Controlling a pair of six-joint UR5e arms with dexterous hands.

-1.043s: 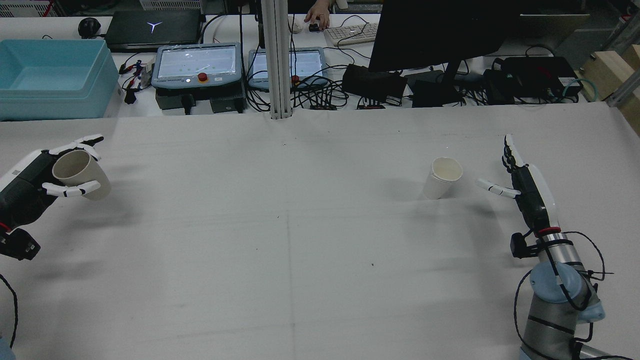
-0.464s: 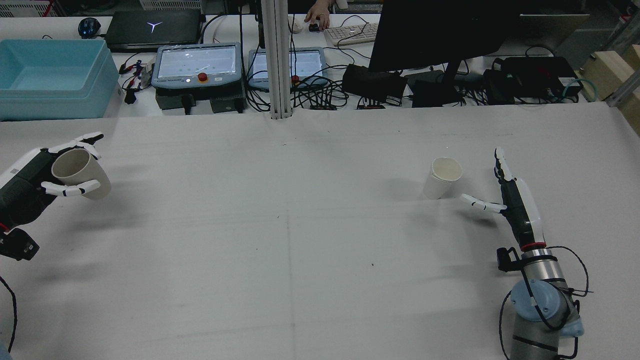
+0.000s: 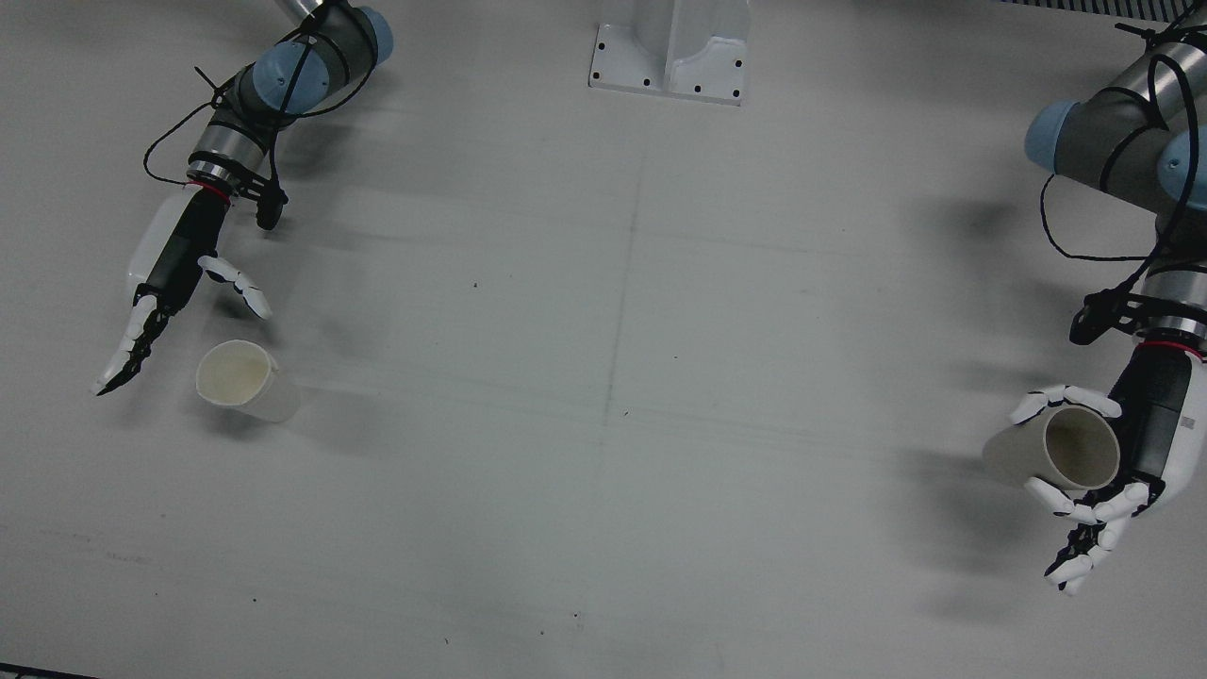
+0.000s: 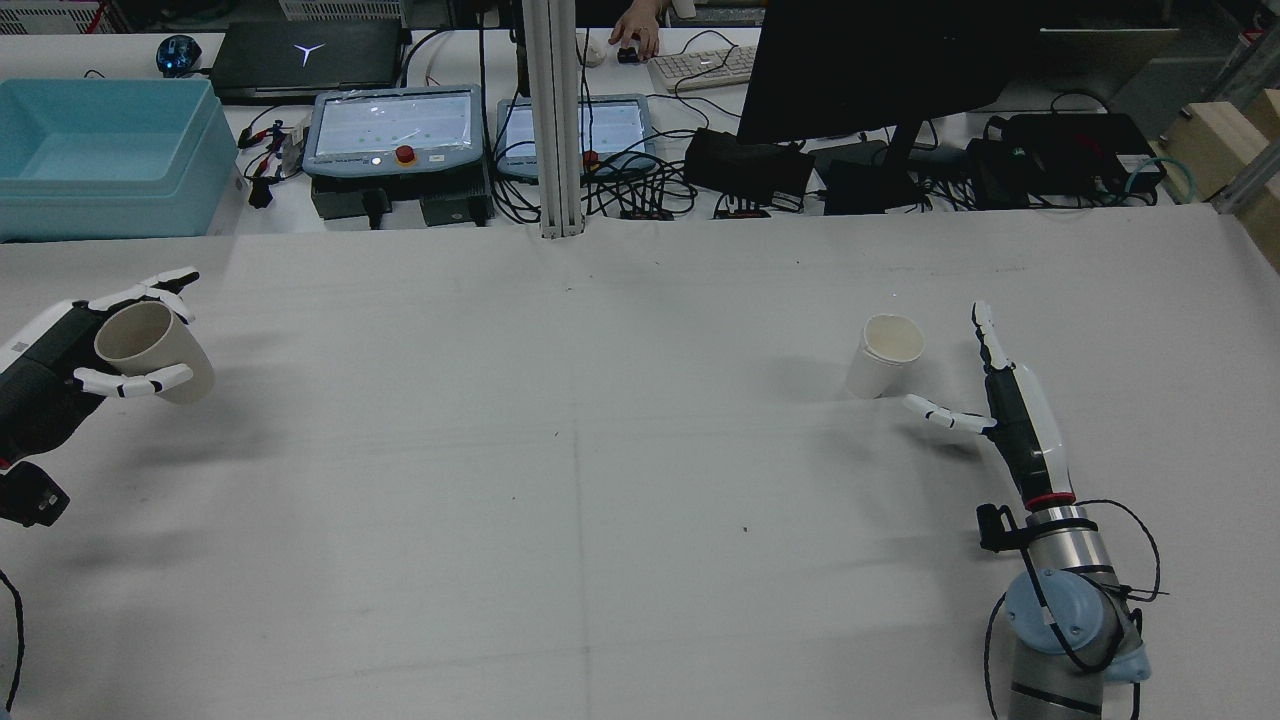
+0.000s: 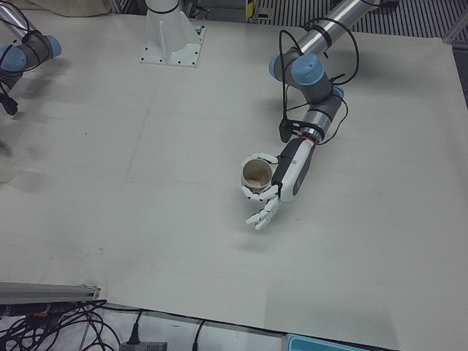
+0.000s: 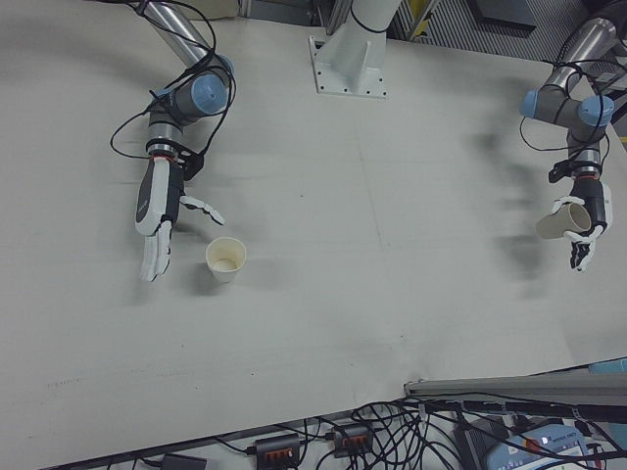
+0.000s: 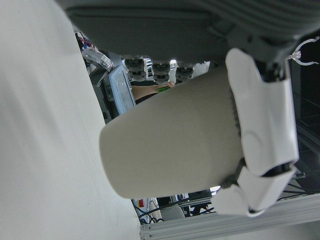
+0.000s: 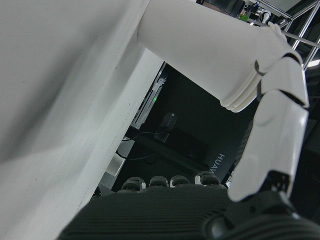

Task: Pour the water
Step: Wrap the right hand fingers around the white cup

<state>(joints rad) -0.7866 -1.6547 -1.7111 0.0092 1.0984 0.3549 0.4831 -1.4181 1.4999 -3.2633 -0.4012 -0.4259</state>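
Observation:
My left hand (image 4: 50, 375) is shut on a tan paper cup (image 4: 150, 350) and holds it above the table, tilted, at the far left of the rear view. The held cup also shows in the front view (image 3: 1056, 453) and fills the left hand view (image 7: 170, 140). A white paper cup (image 4: 885, 358) stands upright on the table at the right. My right hand (image 4: 990, 400) is open just beside it, fingers spread, not touching. In the front view the white cup (image 3: 245, 382) sits right of my right hand (image 3: 170, 292). It is close in the right hand view (image 8: 200, 50).
A blue bin (image 4: 100, 150), two teach pendants (image 4: 395, 130), a metal post (image 4: 555, 120) and a dark monitor (image 4: 870, 70) stand along the table's far edge. A white pedestal (image 3: 671, 47) stands between the arms.
My right hand has moved left and lower in the rear view, closer to the white cup. My left hand has drifted slightly left with its cup.

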